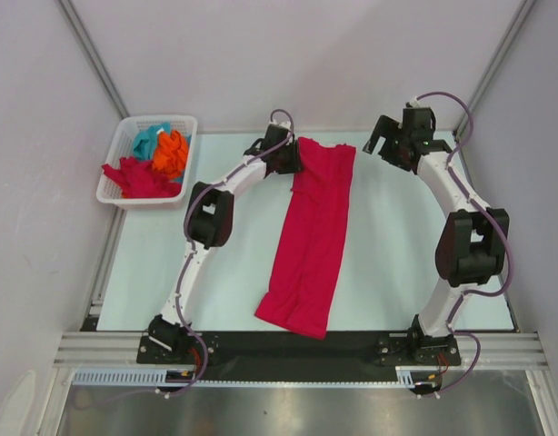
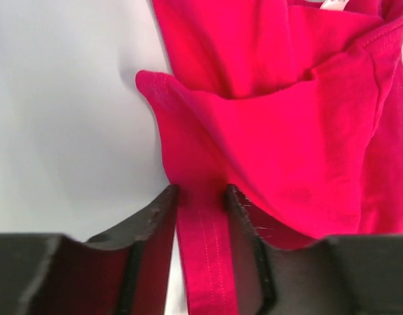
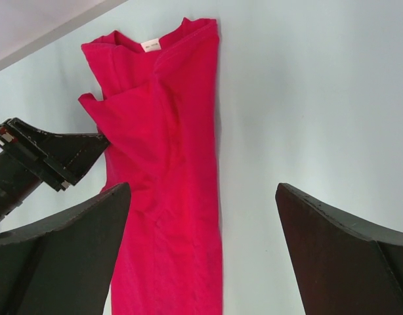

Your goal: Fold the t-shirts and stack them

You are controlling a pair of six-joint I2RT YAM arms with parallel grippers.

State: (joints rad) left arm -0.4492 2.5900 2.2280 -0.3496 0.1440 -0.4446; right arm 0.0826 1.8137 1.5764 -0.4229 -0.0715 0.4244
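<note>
The left gripper [image 2: 203, 193] stood with jaws partly apart astride a hem at the far-left corner of the red shirt [image 1: 311, 236]; whether they pinched it could not be told. The shirt lay in a long strip down the middle of the table [image 1: 397, 263], the right gripper [image 3: 203, 190] gaping wide to its far right, other shirts [image 1: 156, 159] heaped in the far-left basket [image 1: 104, 193].

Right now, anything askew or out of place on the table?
Crimson t-shirt lies slanted, one sleeve bunched at its far end. In the white basket, a red shirt spills over the rim.
</note>
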